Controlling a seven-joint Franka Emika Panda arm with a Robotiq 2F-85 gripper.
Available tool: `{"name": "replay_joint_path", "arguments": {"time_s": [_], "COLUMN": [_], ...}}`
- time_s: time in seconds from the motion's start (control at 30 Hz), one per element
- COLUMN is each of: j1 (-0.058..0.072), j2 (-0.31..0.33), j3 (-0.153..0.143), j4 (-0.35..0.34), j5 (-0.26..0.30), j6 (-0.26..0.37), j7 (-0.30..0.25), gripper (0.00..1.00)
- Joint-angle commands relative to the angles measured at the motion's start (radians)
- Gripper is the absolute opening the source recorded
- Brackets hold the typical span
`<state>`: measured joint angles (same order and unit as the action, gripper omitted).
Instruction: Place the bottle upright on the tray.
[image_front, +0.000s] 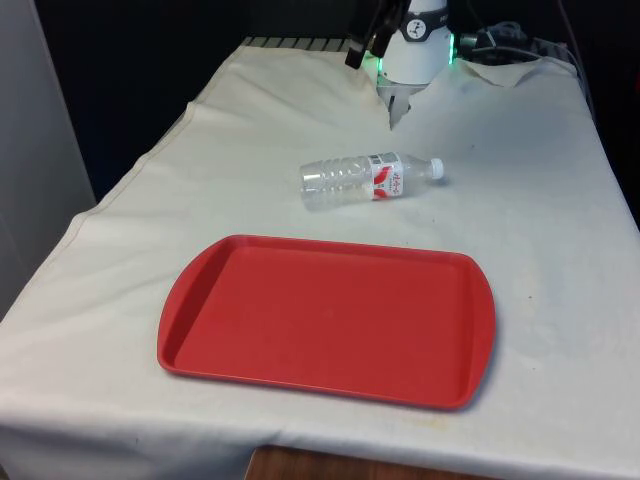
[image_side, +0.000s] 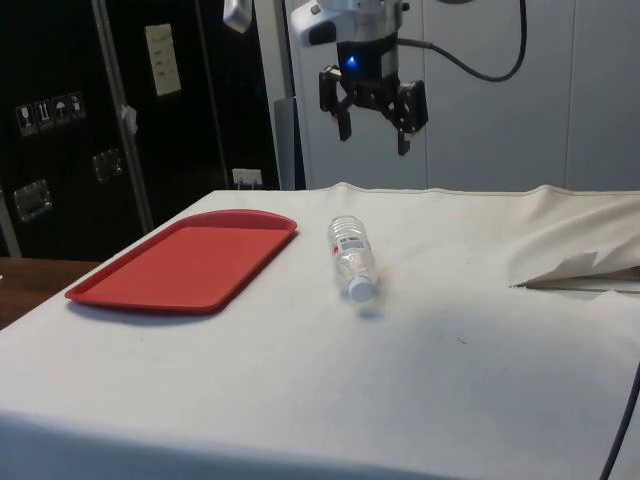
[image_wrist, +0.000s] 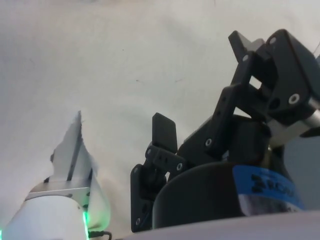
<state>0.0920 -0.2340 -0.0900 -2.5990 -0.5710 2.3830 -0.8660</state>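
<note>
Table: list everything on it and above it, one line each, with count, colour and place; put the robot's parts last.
Bottle: one, clear plastic with a white cap and a red and white label, lying on its side on the cloth beyond the tray, cap toward the front view's right.
Tray: one, red, flat on the cloth at the near end of the table in the front view, nothing on it.
Cloth: one, white, covering the table, with a fold rucked up near the robot's base.
Cabinets: dark, behind the table in the side view.
Gripper: one, black, two fingers open, hanging in the air well above the bottle, holding nothing.
</note>
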Motion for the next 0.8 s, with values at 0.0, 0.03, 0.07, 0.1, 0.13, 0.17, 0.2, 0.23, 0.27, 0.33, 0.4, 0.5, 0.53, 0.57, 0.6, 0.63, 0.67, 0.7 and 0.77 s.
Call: {"name": "replay_joint_path", "arguments": {"time_s": [0.0,0.03,0.07,0.1,0.13,0.17,0.2,0.23,0.27,0.33,0.4,0.5,0.53,0.57,0.6,0.63,0.67,0.7,0.77], "j1": [-0.003,-0.003,0.0,-0.003,-0.003,-0.003,-0.003,-0.003,-0.003,-0.003,-0.003,-0.004,-0.004,-0.004,-0.004,-0.004,0.0,-0.004,-0.004], "j2": [0.0,0.002,0.002,0.003,0.004,0.006,0.008,0.009,0.011,0.014,0.016,0.021,0.022,0.024,0.025,0.027,0.028,0.03,0.033], "j3": [0.002,0.002,0.0,0.002,0.002,0.002,0.002,0.002,0.002,0.002,0.002,0.002,0.002,0.002,0.002,0.002,0.0,0.002,0.002], "j4": [-0.004,-0.004,-0.002,-0.005,-0.006,-0.007,-0.008,-0.008,-0.009,-0.009,-0.01,-0.012,-0.012,-0.013,-0.013,-0.013,-0.012,-0.014,-0.015], "j5": [-0.023,-0.029,-0.012,-0.035,-0.042,-0.054,-0.06,-0.067,-0.073,-0.087,-0.099,-0.119,-0.126,-0.132,-0.139,-0.145,-0.13,-0.158,-0.172], "j6": [0.015,0.017,0.003,0.019,0.021,0.025,0.027,0.029,0.03,0.033,0.036,0.042,0.044,0.046,0.048,0.049,0.036,0.051,0.054], "j7": [0.004,0.004,-0.001,0.004,0.004,0.003,0.003,0.003,0.003,0.004,0.004,0.004,0.004,0.004,0.005,0.005,-0.002,0.006,0.007], "gripper": [1.0,1.0,1.0,1.0,1.0,1.0,1.0,1.0,1.0,1.0,1.0,1.0,1.0,1.0,1.0,1.0,1.0,1.0,1.0]}}
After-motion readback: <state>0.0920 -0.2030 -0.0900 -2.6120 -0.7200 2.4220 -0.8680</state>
